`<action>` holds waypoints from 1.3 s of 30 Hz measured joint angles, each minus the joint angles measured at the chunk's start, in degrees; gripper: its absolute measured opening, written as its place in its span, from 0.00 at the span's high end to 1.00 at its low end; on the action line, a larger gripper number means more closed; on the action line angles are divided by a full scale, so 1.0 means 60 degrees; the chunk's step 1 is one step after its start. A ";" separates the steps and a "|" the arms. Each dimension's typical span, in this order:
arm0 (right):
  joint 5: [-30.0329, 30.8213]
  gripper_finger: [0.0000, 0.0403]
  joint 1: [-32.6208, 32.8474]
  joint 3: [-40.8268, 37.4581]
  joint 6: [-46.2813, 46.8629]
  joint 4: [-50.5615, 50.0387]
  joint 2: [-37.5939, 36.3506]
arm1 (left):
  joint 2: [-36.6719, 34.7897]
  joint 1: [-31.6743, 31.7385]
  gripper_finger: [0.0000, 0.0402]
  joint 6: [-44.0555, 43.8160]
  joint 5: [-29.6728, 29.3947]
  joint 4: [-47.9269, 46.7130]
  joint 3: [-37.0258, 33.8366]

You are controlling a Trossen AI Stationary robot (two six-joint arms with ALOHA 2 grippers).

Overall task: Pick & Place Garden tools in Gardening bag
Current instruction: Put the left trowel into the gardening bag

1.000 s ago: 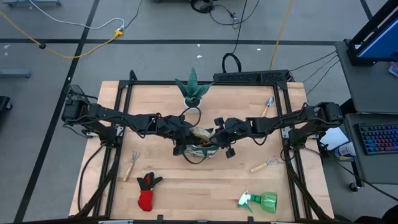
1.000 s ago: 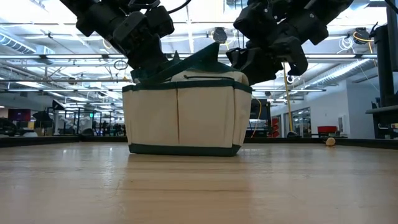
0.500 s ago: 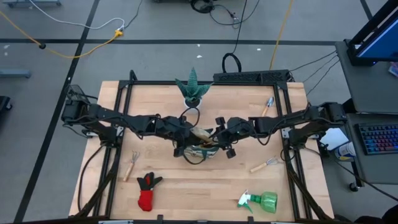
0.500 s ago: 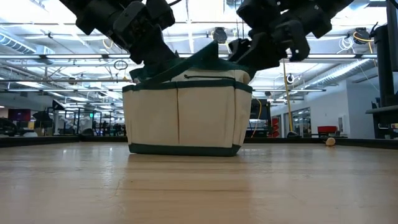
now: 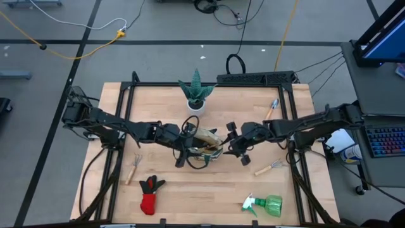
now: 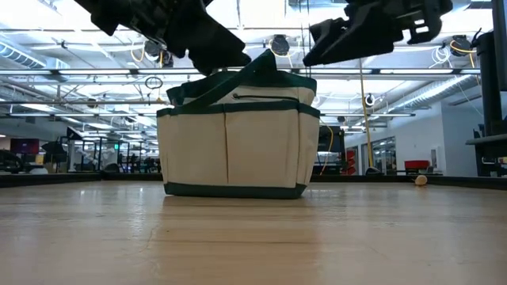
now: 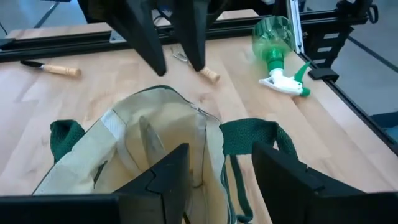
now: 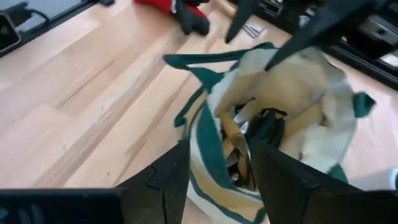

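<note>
The left gripper (image 5: pixel 184 154) hangs at the frame's centre with its fingers (image 7: pixel 168 177) apart, straddling the bag's (image 5: pixel 202 147) rim on the left. The right gripper (image 5: pixel 225 147), fingers (image 8: pixel 171 174) also apart and empty, sits over the bag's right edge. Inside the bag lie wooden handles and dark shears (image 8: pixel 264 127). Lower left are a rake (image 5: pixel 133 166) and a glove (image 5: pixel 149 193); lower right a fork (image 5: pixel 269 167) and a spray bottle (image 5: pixel 266 204); upper right a trowel (image 5: pixel 272 107). A potted plant (image 5: pixel 196 92) stands above the bag.
</note>
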 joint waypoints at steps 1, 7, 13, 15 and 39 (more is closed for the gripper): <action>0.0001 0.60 0.0047 0.0000 -0.0094 0.0067 0.0090 | 0.0003 0.0000 0.56 -0.0006 -0.0006 -0.0013 0.0000; 0.0050 0.60 0.0056 0.0000 -0.0624 0.0382 0.0779 | 0.0003 0.0000 0.56 -0.0076 -0.0339 -0.0033 0.0000; 0.0053 0.63 0.0027 -0.0003 -0.1369 0.0543 0.1145 | 0.0003 0.0000 0.56 -0.0076 -0.0342 -0.0098 0.0000; 0.0052 0.67 0.0027 -0.0002 -0.1446 0.0539 0.1147 | 0.0003 0.0000 0.56 -0.0075 -0.0342 -0.0125 0.0000; 0.0242 1.00 0.0038 0.0007 -0.1951 0.0769 0.0763 | 0.0003 0.0000 0.56 -0.0044 -0.0106 -0.0165 0.0000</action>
